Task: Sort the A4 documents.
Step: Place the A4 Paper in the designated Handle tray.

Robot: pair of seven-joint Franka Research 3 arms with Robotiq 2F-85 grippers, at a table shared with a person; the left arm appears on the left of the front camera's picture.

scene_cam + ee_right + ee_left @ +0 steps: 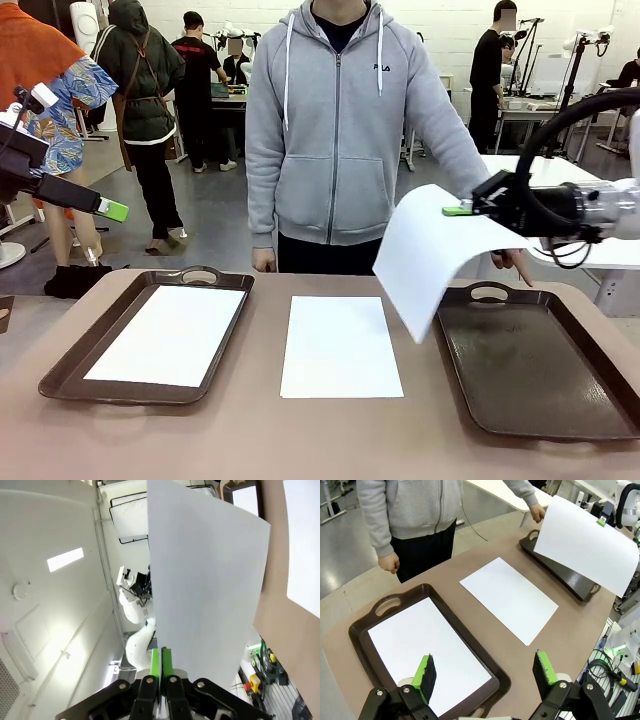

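The right end effector [464, 210] clamps a blank white A4 sheet [435, 255] at its 2 o'clock edge; the paper droops, curved. The left end effector [485, 672] stands wide, empty.

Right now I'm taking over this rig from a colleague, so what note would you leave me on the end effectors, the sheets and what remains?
Left end effector: open, empty, raised near the left tray.
Right end effector: shut on the held sheet, which hangs curled above the left end of the right tray.
Sheets: a flat sheet lies in the left tray; a loose sheet lies on the table between the trays. The right tray holds nothing.
Person: one hand points at the right tray's far rim.
Done: one sheet in a tray.
Left: set down the held sheet, then sort the loose sheet.
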